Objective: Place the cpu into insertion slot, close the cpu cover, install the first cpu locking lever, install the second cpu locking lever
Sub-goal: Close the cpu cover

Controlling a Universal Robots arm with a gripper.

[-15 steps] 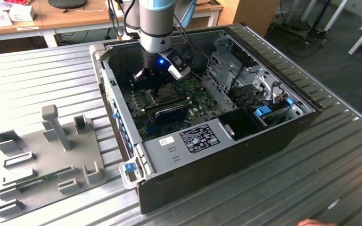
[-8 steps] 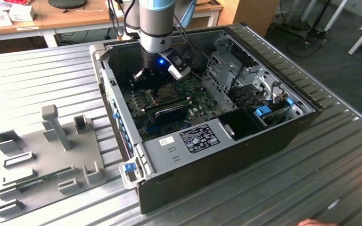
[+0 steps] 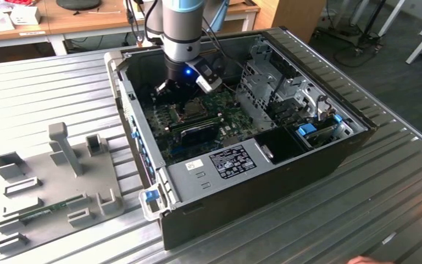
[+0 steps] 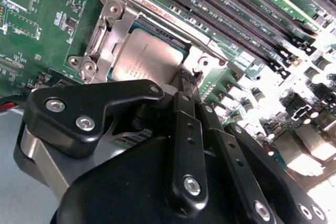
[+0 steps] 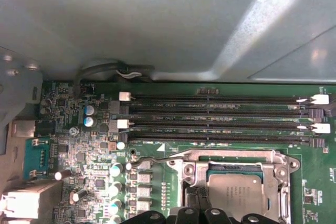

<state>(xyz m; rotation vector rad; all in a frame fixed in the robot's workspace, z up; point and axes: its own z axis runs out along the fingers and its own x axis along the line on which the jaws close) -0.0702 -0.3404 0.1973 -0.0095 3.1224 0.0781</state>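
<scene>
Inside the open computer case [image 3: 218, 187], on the green circuit board [image 4: 42, 30], the gripper [image 4: 186, 80] stands at the rim of the insertion slot [image 5: 233, 168], its fingers drawn together. Whether they pinch a lever, I cannot tell. The cpu cover [image 4: 113, 24] lies flat over the slot, and the cpu [image 4: 147, 59] sits within it, just beyond the gripper's tip.
</scene>
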